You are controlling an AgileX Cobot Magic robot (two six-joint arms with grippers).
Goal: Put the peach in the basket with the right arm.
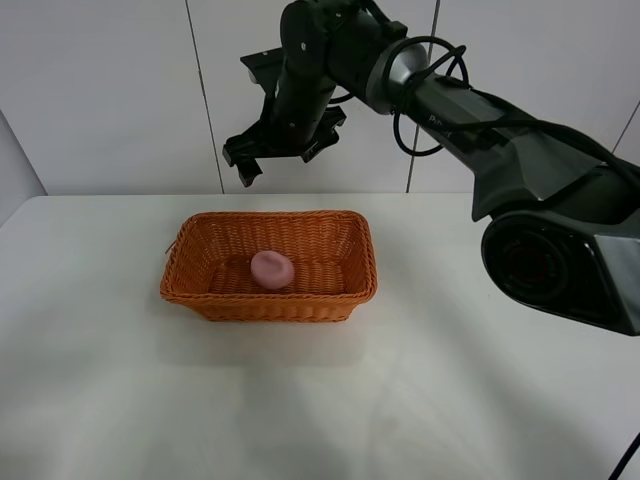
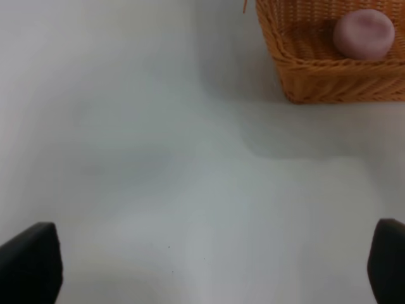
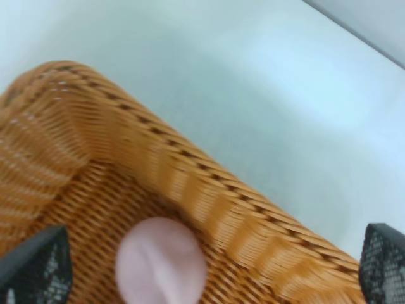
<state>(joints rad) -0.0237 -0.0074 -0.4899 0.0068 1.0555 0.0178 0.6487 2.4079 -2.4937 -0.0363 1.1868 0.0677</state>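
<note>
The pink peach [image 1: 271,268] lies on the floor of the orange-brown wicker basket [image 1: 200,285], near its middle. High above the basket's far rim hangs my right gripper [image 1: 275,160], open and holding nothing, on the black right arm [image 1: 450,100]. The right wrist view looks down on the peach [image 3: 161,265] and the basket's braided rim [image 3: 209,183], with the fingertips [image 3: 38,266] spread wide at the frame's corners. My left gripper [image 2: 215,266] is open over bare table; the left wrist view shows the basket [image 2: 316,82] and the peach [image 2: 364,33] some way off.
The white table [image 1: 400,390] spreads around the basket on all sides. A white panelled wall [image 1: 120,90] stands behind the table's far edge. The right arm's large base joint [image 1: 545,255] looms over the table's right side.
</note>
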